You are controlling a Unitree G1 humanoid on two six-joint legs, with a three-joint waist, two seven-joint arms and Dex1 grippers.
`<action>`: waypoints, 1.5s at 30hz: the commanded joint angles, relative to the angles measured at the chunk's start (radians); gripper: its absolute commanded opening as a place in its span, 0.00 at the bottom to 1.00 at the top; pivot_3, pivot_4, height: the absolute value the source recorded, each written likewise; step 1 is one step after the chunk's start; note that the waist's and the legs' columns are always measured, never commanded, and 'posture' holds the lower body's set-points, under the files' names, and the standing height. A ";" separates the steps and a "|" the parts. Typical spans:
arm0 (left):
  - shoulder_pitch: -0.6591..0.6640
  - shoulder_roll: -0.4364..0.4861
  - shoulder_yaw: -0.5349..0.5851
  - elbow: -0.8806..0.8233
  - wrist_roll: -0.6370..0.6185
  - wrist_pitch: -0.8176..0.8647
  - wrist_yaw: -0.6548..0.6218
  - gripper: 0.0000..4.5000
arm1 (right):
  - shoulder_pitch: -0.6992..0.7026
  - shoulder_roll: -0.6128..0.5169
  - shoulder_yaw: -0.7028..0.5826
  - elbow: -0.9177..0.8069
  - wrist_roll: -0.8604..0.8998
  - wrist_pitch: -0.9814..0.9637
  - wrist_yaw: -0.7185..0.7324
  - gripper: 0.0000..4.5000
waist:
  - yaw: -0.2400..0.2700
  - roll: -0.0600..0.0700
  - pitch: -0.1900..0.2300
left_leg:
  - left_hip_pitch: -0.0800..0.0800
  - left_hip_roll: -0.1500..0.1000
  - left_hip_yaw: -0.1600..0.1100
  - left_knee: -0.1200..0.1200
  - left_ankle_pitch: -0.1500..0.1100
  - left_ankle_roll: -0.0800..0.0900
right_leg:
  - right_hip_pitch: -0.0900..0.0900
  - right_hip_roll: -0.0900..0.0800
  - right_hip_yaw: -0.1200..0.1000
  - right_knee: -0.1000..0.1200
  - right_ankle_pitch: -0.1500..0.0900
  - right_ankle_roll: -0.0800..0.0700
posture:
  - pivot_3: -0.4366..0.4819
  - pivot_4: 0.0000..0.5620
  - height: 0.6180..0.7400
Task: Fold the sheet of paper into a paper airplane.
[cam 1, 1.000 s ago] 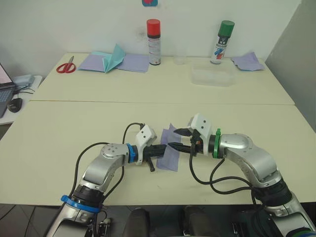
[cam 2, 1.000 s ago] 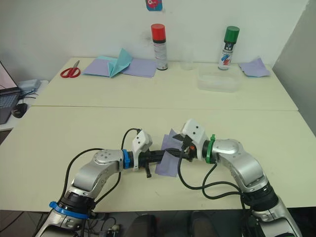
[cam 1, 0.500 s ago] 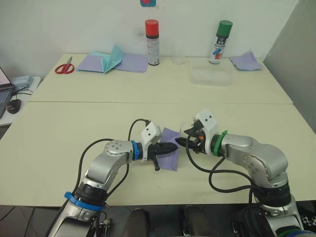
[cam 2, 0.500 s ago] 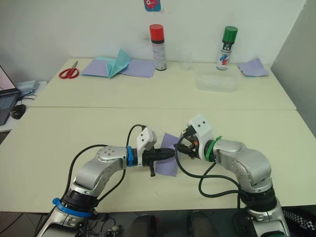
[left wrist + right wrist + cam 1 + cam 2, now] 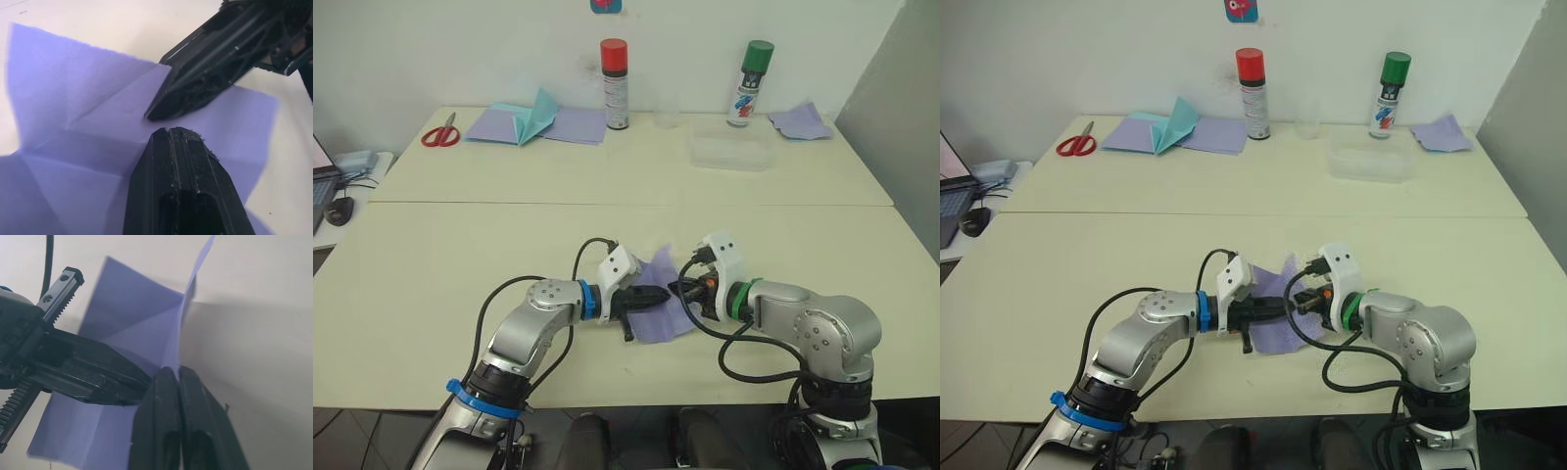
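The left gripper [image 5: 658,292], closed tight, is pressing the sheet of paper [image 5: 651,315] on the near table [image 5: 431,264]. The right gripper [image 5: 677,289] is pinching its raised edge. It looks like the folded sheet is being opened out; next, unfold it and flatten.
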 commanded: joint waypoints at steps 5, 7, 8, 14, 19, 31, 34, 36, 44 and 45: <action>0.010 0.041 -0.033 0.033 0.084 -0.050 0.011 0.00 | 0.015 0.013 -0.050 -0.002 0.000 0.001 -0.021 0.01 | -0.001 0.000 0.000 | 0.000 0.001 0.000 -0.001 0.000 0.000 | 0.000 0.001 0.000 0.000 0.000 0.000 | 0.48 0.27 1.00; 0.028 0.058 -0.036 0.026 0.097 -0.056 0.010 0.00 | 0.014 0.042 -0.085 -0.002 -0.004 0.023 -0.041 0.01 | -0.001 0.000 0.000 | 0.000 0.001 0.000 -0.001 0.000 0.000 | -0.001 0.001 0.000 0.000 0.000 0.000 | 0.48 0.27 1.00; 0.033 0.063 -0.036 0.025 0.101 -0.057 0.013 0.00 | 0.013 0.053 -0.101 -0.002 -0.008 0.031 -0.050 0.01 | -0.001 0.000 0.000 | 0.000 0.001 0.000 -0.001 0.000 0.000 | -0.001 0.001 0.000 0.000 0.000 0.000 | 0.48 0.27 1.00; 0.038 0.072 -0.036 0.038 0.130 -0.065 0.036 0.00 | 0.029 0.117 -0.168 -0.012 -0.016 0.088 -0.091 0.01 | -0.001 0.000 0.000 | 0.000 0.001 0.000 -0.001 0.000 0.000 | -0.001 0.000 0.000 0.000 0.000 0.000 | 0.48 0.27 1.00; 0.048 0.074 -0.050 0.047 0.154 -0.062 0.050 0.00 | 0.067 0.116 -0.169 -0.006 -0.016 0.090 -0.092 0.01 | -0.001 0.000 0.000 | 0.000 0.001 0.000 -0.001 0.000 0.000 | 0.000 0.000 0.000 0.000 0.000 0.000 | 0.48 0.27 1.00; 0.064 0.078 -0.043 0.035 0.169 -0.082 0.079 0.00 | 0.129 0.159 -0.209 -0.019 0.021 0.090 -0.138 0.01 | -0.001 0.001 -0.001 | 0.001 0.001 0.000 -0.001 0.000 0.000 | 0.000 0.000 0.000 0.000 0.000 0.000 | 0.48 0.27 1.00; 0.067 0.085 -0.051 0.033 0.172 -0.073 0.070 0.00 | 0.129 0.154 -0.211 -0.009 0.021 0.090 -0.148 0.01 | -0.002 0.001 -0.001 | 0.001 0.001 0.000 -0.001 0.000 0.000 | 0.000 0.000 0.000 0.000 0.000 0.000 | 0.48 0.27 1.00; 0.070 0.088 -0.061 0.034 0.176 -0.069 0.066 0.00 | 0.130 0.153 -0.215 0.000 0.018 0.090 -0.154 0.01 | -0.002 0.001 -0.001 | 0.001 0.001 0.000 -0.001 0.000 0.000 | 0.000 0.000 0.000 0.000 0.000 0.000 | 0.48 0.27 1.00; 0.069 0.091 -0.082 0.058 0.194 -0.099 0.067 0.00 | 0.132 0.116 -0.211 -0.024 0.036 0.090 -0.138 0.22 | -0.002 0.001 -0.001 | 0.001 0.001 0.000 -0.001 0.000 0.000 | 0.000 0.000 0.000 -0.001 0.000 0.000 | 0.48 0.27 1.00; 0.069 0.095 -0.089 0.063 0.203 -0.110 0.065 0.00 | 0.129 0.106 -0.211 -0.030 0.039 0.090 -0.132 0.29 | -0.002 0.001 -0.001 | 0.001 0.001 0.000 -0.001 0.000 0.000 | 0.000 0.000 0.000 -0.001 0.000 0.000 | 0.48 0.27 1.00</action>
